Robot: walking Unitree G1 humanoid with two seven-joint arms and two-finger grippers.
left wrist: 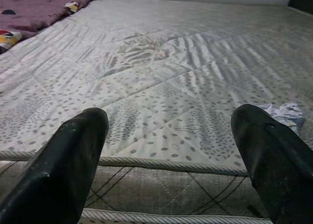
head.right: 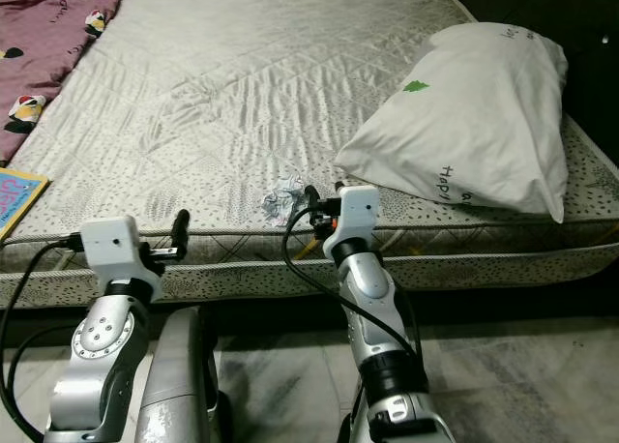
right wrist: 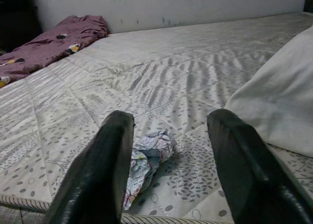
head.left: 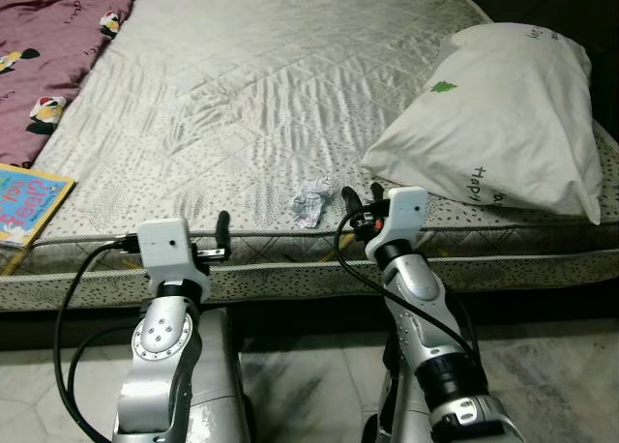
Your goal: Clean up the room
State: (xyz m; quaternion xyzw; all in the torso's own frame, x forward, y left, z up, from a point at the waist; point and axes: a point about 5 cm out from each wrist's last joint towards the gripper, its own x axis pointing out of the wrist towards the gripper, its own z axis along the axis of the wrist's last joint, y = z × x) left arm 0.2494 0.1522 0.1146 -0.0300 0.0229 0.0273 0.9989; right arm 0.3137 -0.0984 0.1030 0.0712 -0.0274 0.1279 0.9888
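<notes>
While the right hand (head.left: 360, 207) hangs wide open and empty, the crumpled paper (head.left: 310, 201) just left of it on the bed (head.left: 271, 85) looks light and crushable, best pinched across its middle.

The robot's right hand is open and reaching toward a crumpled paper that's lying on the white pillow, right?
Not quite. The crumpled paper lies on the bare mattress, beside the white pillow and not on it; the right wrist view shows this. The right hand is indeed open and reaching toward it.
</notes>
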